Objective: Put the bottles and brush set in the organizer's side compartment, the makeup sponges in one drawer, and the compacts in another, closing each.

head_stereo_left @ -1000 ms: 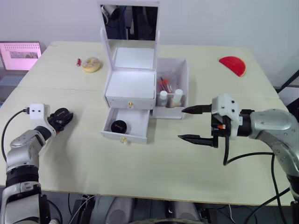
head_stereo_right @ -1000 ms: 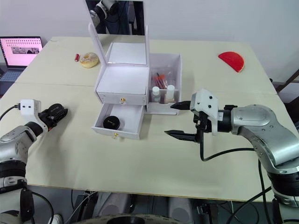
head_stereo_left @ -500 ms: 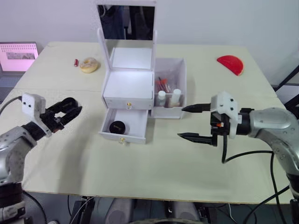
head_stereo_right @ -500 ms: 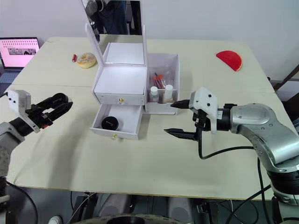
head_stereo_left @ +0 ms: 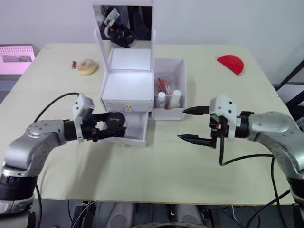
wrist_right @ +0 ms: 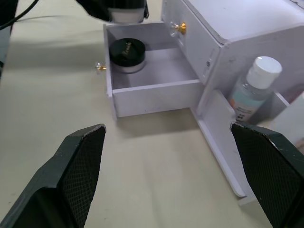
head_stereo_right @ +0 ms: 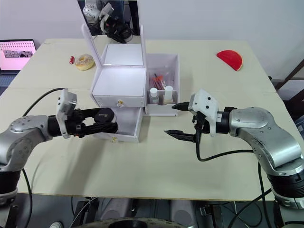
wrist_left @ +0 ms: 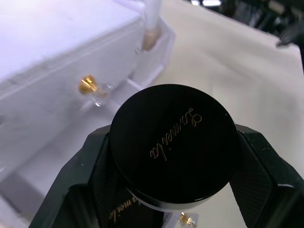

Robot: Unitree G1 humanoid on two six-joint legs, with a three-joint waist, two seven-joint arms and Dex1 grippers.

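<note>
My left gripper (head_stereo_left: pixel 112 128) is shut on a black compact (wrist_left: pixel 173 142) with gold script, held low over the left part of the open lower drawer (wrist_right: pixel 152 97) of the white mirrored organizer (head_stereo_left: pixel 127 85). A second black compact (wrist_right: pixel 127 51) lies inside that drawer. The upper drawer (head_stereo_left: pixel 127 105) is shut. Two white-capped bottles (head_stereo_left: pixel 169 99) and a brush set (head_stereo_left: pixel 164 85) stand in the side compartment (head_stereo_left: pixel 183 71). My right gripper (head_stereo_left: pixel 183 124) hangs open and empty to the right of the organizer. The makeup sponges are out of view.
A pale ring-shaped thing (head_stereo_left: pixel 87 66) and a small red item (head_stereo_left: pixel 73 63) lie at the back left. A red half-round object (head_stereo_left: pixel 231 64) lies at the back right. A laptop screen (head_stereo_left: pixel 16 52) stands off the left edge.
My left gripper has swung in from the table's left side to the open drawer, bringing the compact with it. The right gripper has barely moved.
</note>
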